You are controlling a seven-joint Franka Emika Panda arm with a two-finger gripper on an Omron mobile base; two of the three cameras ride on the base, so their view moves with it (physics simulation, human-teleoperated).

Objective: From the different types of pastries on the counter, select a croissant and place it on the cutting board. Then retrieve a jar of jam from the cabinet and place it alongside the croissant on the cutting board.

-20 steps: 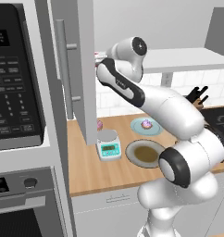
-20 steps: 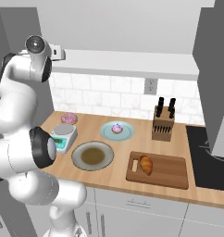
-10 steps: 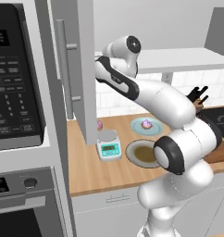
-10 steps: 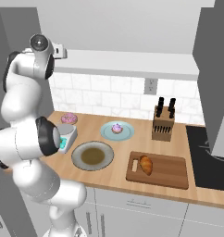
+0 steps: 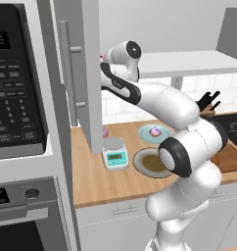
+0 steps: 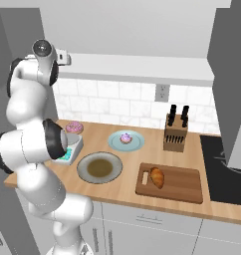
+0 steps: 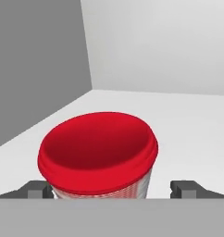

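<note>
Jaws (image 7: 114,189) released, one fingertip (image 7: 37,190) each side of jam jar (image 7: 98,155), w/ gaps, not clenched. Jar sits upright on white cabinet shelf (image 7: 188,125), red lid up. Farther off, croissant (image 6: 157,177) lies on cutting board (image 6: 182,187) on worktop (image 6: 127,187), nr round plate (image 6: 99,167).
</note>
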